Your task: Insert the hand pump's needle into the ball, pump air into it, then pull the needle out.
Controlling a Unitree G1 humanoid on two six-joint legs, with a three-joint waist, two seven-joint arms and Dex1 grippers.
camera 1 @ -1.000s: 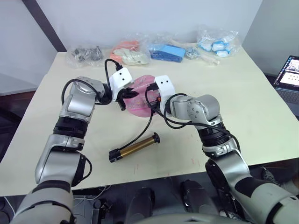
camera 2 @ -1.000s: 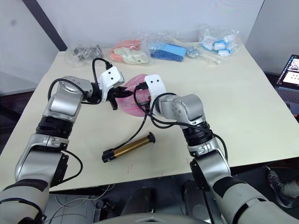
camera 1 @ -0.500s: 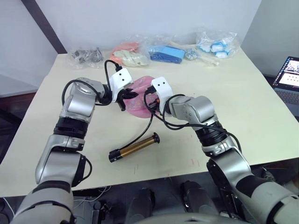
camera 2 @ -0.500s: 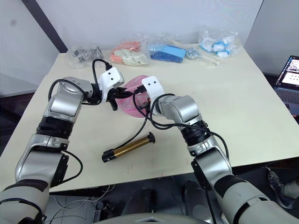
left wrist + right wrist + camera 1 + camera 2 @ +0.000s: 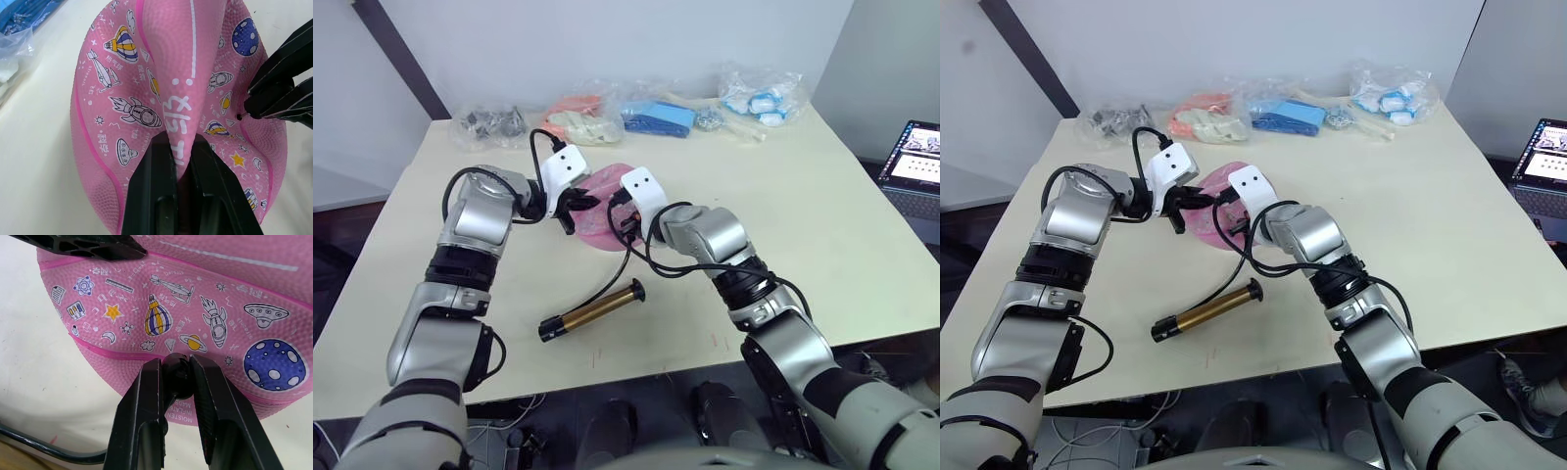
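The pink ball (image 5: 600,227) hangs flattish above the table, printed with rockets and planets. My left gripper (image 5: 578,203) is shut on a raised fold of the ball (image 5: 183,88). My right gripper (image 5: 620,211) is shut on the black hose end (image 5: 177,374), pressed against the ball's side. In the left wrist view the needle (image 5: 240,116) shows as a tiny tip touching the ball; how deep it sits I cannot tell. The hand pump (image 5: 592,309), with its gold barrel, lies loose nearer the table's front. Its thin black hose (image 5: 619,266) curves up to my right gripper.
Several plastic bags line the table's far edge: dark parts (image 5: 489,122), orange and cream items (image 5: 579,116), blue items (image 5: 658,113), white and blue items (image 5: 759,96). A laptop (image 5: 913,152) stands off the table's right side.
My right gripper has shifted a little left, closer against the ball and my left gripper. The left gripper keeps its hold on the fold. The pump has not moved.
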